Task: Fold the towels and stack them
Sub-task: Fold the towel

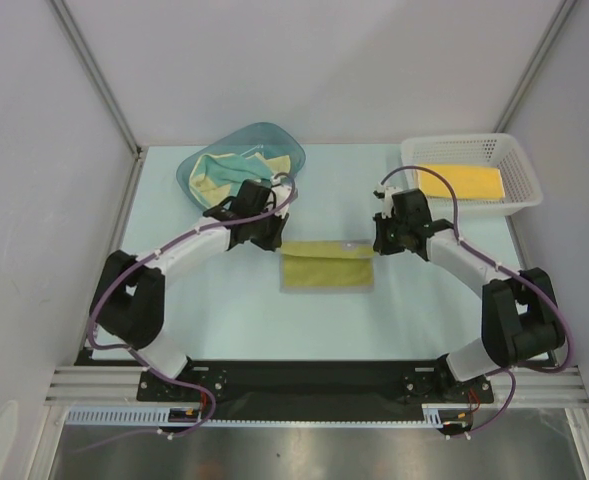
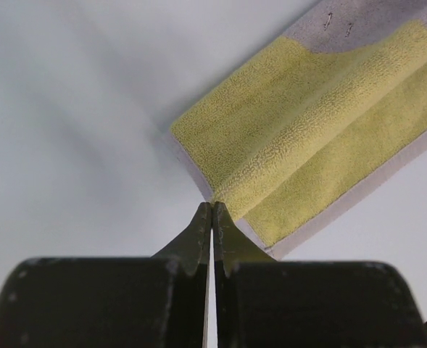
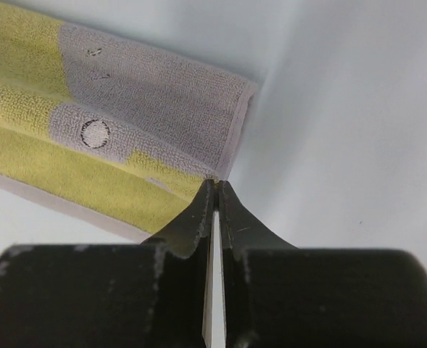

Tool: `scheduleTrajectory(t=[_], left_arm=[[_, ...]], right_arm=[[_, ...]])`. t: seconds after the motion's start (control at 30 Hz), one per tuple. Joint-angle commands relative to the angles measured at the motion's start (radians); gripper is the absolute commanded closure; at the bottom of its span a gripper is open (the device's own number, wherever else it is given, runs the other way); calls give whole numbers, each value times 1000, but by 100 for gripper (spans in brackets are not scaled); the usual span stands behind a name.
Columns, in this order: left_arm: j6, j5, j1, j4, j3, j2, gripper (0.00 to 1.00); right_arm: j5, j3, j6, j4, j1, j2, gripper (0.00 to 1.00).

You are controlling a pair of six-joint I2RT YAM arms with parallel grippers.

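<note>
An olive-yellow towel [image 1: 326, 266] with grey borders lies in the middle of the table, its far strip doubled over toward me. My left gripper [image 1: 273, 242] is shut on the left end of that doubled strip; in the left wrist view the fold of the towel [image 2: 307, 123] runs straight into the closed tips [image 2: 212, 207]. My right gripper [image 1: 378, 242] is shut on the right end, its tips [image 3: 217, 184] pinching the yellow end of the fold [image 3: 148, 94]. A bright yellow folded towel [image 1: 461, 181] lies in the basket. Cream-and-teal towels [image 1: 224, 172] sit crumpled in the tub.
The teal plastic tub [image 1: 274, 135] stands at the back left, just behind my left wrist. The white mesh basket [image 1: 522, 170] stands at the back right, beyond my right arm. White walls close in the table on both sides.
</note>
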Motion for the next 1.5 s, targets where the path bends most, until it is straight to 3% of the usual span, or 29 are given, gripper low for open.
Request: scheduleTrajectory(t=[0.0, 0.6, 0.97, 1.03, 1.07, 1.13, 1.23, 1.33, 1.47], left_arm=[[-9, -46, -9, -50, -34, -46, 100], [-107, -96, -85, -82, -164, -169, 100], [-140, -59, -132, -100, -202, -119, 99], [-147, -59, -140, -112, -207, -117, 94], [-149, -50, -141, -123, -205, -112, 90], [-157, -59, -143, -157, -198, -112, 75], [-161, -75, -143, -194, -173, -137, 71], [-190, -94, -143, -201, -121, -163, 62], [-299, 13, -147, -85, -126, -189, 62]], right_arm=[[103, -16, 45, -60, 17, -59, 100], [60, -164, 229, -103, 42, -200, 100], [66, -214, 238, -85, 46, -165, 94], [88, -214, 249, -102, 46, -168, 89], [96, -205, 255, -113, 48, -170, 81], [100, -189, 267, -148, 48, -177, 73], [96, -127, 289, -224, 48, -202, 66], [61, -82, 330, -252, 52, -223, 68], [-74, -143, 398, -104, 56, -230, 76]])
